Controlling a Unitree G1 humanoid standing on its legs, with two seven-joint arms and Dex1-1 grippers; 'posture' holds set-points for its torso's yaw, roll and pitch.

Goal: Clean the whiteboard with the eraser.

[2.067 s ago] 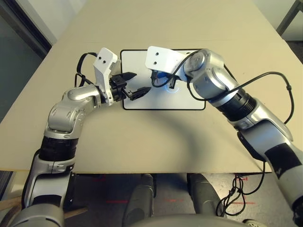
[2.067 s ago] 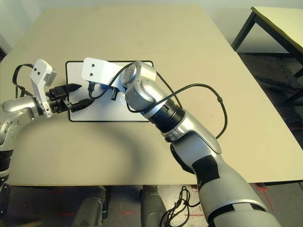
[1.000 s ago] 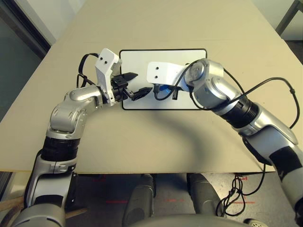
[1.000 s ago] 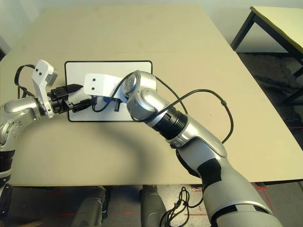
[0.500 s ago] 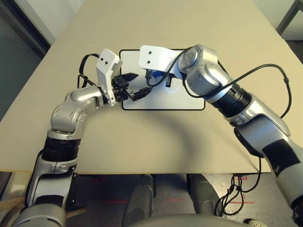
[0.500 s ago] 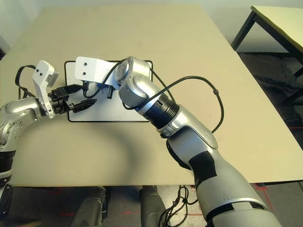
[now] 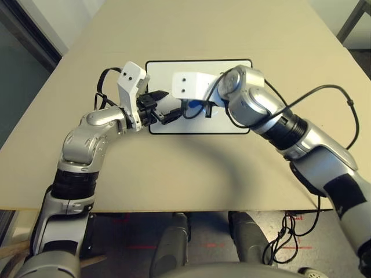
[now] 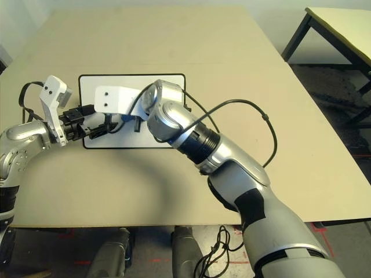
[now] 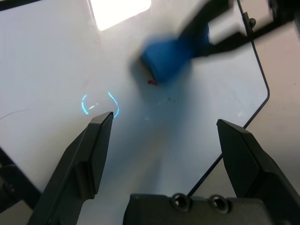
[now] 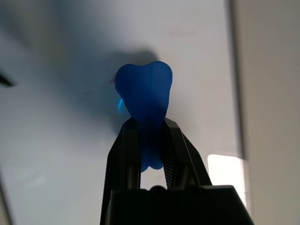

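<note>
A rectangular white board with a thin black frame and rounded corners lay flat on the beige table. The right gripper had its two black fingers clamped on the pinched waist of a small bright blue bone-shaped eraser, whose free end met the board's left part. Beside that end a small red mark showed on the white surface. The left gripper hung over the board's left edge, jaws spread wide and holding nothing.
</note>
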